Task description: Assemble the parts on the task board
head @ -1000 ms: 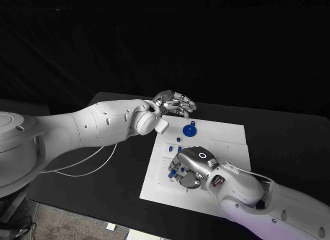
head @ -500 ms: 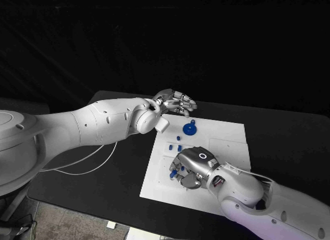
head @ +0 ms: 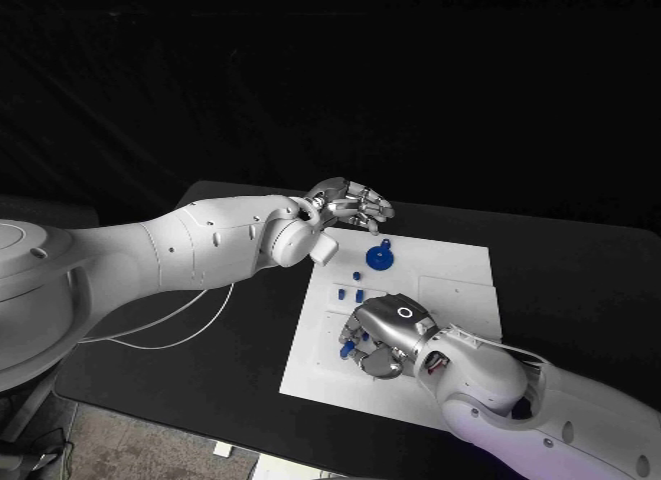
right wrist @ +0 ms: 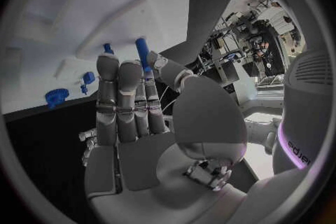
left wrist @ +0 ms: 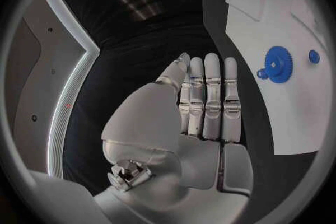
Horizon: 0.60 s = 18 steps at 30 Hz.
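Blue peg (right wrist: 142, 51), elongated, is pinched at the fingertips of the right hand (head: 385, 336) over the near-left area of the task board (head: 453, 270); insertion appears in progress. Its long axis stands roughly upright; alignment with a hole is called for next. The left hand (head: 352, 205), fingers together and empty, is held beyond the board's far corner.

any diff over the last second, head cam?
Almost none. The right hand has crept slightly toward the task board's near-left part, fingers still among the small blue parts there; whether it grips one is unclear. The left hand stays hovering at the board's far-left corner, holding nothing. The blue gear has not moved.
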Tool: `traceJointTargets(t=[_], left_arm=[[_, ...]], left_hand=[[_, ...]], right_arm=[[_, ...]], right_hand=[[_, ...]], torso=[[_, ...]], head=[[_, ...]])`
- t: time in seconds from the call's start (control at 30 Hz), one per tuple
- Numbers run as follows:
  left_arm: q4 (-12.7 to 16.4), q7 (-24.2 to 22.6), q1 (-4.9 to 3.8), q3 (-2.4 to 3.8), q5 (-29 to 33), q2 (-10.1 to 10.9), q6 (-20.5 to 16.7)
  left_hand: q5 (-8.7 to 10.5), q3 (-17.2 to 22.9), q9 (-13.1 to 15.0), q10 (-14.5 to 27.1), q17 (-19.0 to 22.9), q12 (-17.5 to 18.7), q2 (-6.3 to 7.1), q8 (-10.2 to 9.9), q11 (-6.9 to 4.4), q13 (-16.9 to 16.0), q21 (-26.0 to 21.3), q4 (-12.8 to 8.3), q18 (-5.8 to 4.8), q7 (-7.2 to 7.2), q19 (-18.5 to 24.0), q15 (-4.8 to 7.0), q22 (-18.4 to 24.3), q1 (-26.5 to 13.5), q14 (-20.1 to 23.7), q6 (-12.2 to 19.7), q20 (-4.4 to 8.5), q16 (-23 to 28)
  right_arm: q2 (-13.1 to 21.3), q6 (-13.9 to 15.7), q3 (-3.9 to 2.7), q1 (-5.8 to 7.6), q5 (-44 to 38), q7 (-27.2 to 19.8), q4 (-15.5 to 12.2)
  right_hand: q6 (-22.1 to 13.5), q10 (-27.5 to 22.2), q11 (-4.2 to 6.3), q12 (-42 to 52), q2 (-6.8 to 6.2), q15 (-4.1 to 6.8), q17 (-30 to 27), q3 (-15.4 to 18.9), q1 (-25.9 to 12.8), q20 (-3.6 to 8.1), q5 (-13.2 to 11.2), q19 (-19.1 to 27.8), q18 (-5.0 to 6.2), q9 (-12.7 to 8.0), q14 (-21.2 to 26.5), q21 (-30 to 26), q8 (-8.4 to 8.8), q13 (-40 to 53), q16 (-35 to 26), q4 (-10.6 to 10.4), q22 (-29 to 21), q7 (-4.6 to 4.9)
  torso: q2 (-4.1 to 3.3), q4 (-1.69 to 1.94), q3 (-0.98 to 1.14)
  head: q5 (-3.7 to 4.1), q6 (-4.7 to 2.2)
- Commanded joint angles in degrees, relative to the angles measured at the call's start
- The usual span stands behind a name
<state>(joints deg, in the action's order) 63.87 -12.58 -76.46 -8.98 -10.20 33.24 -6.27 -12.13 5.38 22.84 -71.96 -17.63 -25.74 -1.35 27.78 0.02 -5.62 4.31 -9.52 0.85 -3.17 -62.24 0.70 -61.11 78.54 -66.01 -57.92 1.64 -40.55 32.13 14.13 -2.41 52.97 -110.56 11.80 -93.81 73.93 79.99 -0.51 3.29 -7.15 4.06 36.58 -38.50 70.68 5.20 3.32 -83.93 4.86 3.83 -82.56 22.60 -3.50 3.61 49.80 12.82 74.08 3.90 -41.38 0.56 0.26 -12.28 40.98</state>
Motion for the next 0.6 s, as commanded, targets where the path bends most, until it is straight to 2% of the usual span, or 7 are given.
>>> traceJointTargets(t=[0.03,0.23,0.6], left_arm=[[0.13,-0.21,-0.01,0.03,-0.09,-0.07,0.88],[0.15,-0.19,-0.01,0.01,-0.09,-0.04,0.87],[0.18,-0.17,0.00,0.00,-0.09,-0.02,0.93]], left_hand=[[-0.19,0.32,0.05,0.41,0.05,-0.28,0.03,-0.22,0.13,0.08,-0.19,-0.09,-0.84,0.10,0.10,0.04,-0.06,-0.68,0.30,-0.36,0.31,-0.13],[-0.16,0.34,0.09,0.44,0.14,-0.32,0.03,-0.27,0.14,0.10,-0.21,-0.06,-0.84,0.09,0.12,0.03,-0.08,-0.72,0.33,-0.34,0.30,-0.16],[-0.16,0.34,0.09,0.44,0.14,-0.32,0.03,-0.27,0.14,0.10,-0.21,-0.06,-0.84,0.09,0.12,0.03,-0.08,-0.72,0.33,-0.34,0.30,-0.16]], right_arm=[[0.03,-1.13,0.03,-0.08,-0.81,-0.45,-0.10],[0.01,-1.79,0.05,-0.08,-0.84,-0.24,-0.03],[0.13,-2.89,0.27,-0.09,-1.23,0.11,0.11]], right_hand=[[0.42,0.31,0.04,0.19,0.65,0.34,-0.06,0.00,0.29,0.47,0.02,-2.32,1.14,0.69,-0.11,0.04,-0.20,0.06,0.23,0.29,0.07,0.03],[0.42,0.30,0.03,0.18,0.71,0.34,-0.08,0.02,0.22,0.47,0.04,-2.33,1.13,0.71,-0.08,-0.01,-0.20,0.05,0.22,0.41,0.11,0.03],[0.40,0.29,0.03,0.18,0.76,0.34,-0.11,0.07,0.21,0.47,0.03,-2.31,1.13,0.73,-0.09,-0.13,-0.20,0.05,0.21,0.50,0.11,0.04]], torso=[[-0.01,0.03,-0.01],[-0.01,0.02,0.01],[-0.03,0.07,-0.01]], head=[[0.05,-0.04],[0.05,-0.08],[0.18,0.27]])
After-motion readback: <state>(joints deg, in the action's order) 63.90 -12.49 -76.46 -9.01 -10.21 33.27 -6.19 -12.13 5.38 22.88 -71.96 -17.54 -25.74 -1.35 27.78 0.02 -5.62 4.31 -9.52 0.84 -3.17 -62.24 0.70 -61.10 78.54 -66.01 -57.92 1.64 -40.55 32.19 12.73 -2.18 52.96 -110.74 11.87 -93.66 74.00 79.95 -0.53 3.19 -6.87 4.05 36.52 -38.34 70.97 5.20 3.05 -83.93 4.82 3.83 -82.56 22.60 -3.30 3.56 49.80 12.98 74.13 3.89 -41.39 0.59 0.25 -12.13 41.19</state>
